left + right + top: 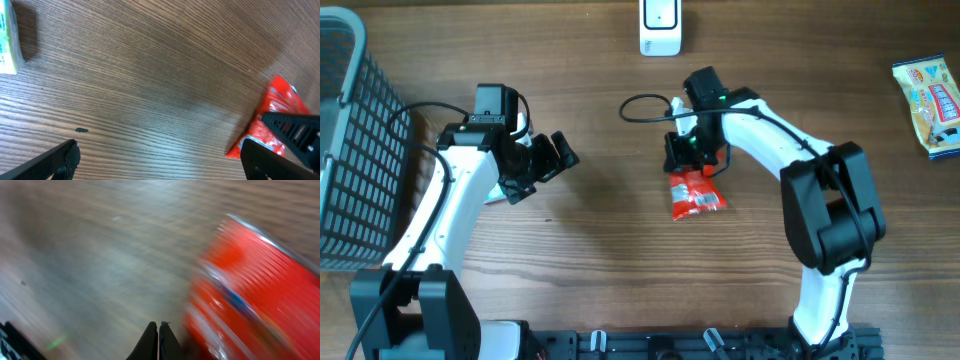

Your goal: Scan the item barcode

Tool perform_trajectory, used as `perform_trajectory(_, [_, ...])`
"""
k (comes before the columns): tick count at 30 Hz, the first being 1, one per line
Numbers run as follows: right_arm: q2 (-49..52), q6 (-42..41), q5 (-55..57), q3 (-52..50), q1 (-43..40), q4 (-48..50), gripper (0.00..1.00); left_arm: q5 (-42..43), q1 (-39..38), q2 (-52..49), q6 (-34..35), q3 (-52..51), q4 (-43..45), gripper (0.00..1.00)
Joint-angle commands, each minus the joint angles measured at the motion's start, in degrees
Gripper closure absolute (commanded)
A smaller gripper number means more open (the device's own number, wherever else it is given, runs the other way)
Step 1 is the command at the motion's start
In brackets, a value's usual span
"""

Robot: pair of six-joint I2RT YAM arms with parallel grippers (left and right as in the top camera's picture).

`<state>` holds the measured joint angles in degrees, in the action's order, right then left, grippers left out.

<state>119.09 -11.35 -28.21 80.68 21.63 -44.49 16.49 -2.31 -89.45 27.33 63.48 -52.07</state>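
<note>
1. The red packet (pixel 696 193) is lying flat on the wooden table (pixel 610 255), under the right gripper.
2. The right fingers (pixel 151 342) are pressing tight against each other with nothing between them. They are sitting at the red packet's far edge. In the blurred right wrist view, the packet is showing just beside them, not in their grip.
3. The left fingers (pixel 55 162) are standing spread wide and gripping nothing. They are hovering over bare wood well to the left of the red packet, whose corner is showing behind one finger in the left wrist view.
4. A white scanner unit (pixel 660 25) is standing beyond the red packet, at the table's far edge.
5. A grey basket (pixel 345 150) is standing far to the left of the red packet. A yellow snack pack (pixel 932 105) is lying far to its right. A pale box (pixel 7 40) is lying to the packet's left, past the left fingers.
</note>
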Motion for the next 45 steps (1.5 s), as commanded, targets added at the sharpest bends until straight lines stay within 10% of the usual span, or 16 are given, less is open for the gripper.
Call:
perform_trajectory(1, [1.9,-0.8,1.0,-0.6,-4.4,0.3,0.96,0.8,-0.2,-0.3,0.1,0.2,-0.1,0.0])
perform_trajectory(20, [-9.4,24.8,-22.7,-1.4,-14.4,-19.6,0.96,7.3,-0.7,-0.3,-0.2,0.2,1.2,0.0])
perform_trajectory(32, [-7.1,9.8,-18.3,-22.9,-18.6,7.4,0.96,8.6,-11.2,-0.3,0.2,0.2,4.6,0.0])
perform_trajectory(45, [-15.0,10.6,-8.6,-11.6,-19.5,-11.2,0.92,8.8,-22.4,-0.3,3.7,0.2,10.7,0.0])
